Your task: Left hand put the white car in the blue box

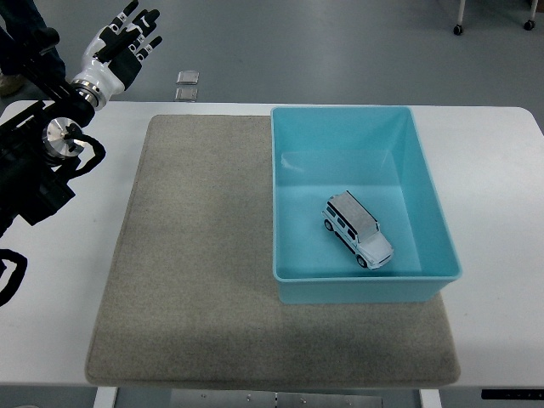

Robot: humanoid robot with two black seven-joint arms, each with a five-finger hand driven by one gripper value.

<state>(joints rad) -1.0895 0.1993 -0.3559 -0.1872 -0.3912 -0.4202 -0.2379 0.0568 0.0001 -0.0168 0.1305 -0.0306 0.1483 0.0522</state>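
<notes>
One white car (pixel 358 229) lay inside the blue box (pixel 427 192), on its wheels on the box floor, toward the near right part, turned diagonally with one end toward the near right corner and the other toward the middle. Touched none of the walls as far as could be seen. Sat with the box on the right half of a grey mat (pixel 195 255), far edge of the box reaching just past the mat's far edge. Covered by that mat across its middle, the white tabletop (pixel 497 331), bare at both sides. Well apart from the box, at the far left corner and raised past the tabletop's far edge, the left hand (pixel 119 44), fingers spread and straight, holding nothing, its black arm (pixel 34 170) entering from the left edge. Beyond the tabletop, on the grey floor, two small square plates (pixel 188 85), one behind the other, and a dark-trousered leg of a person (pixel 21 25) at the top left corner.
</notes>
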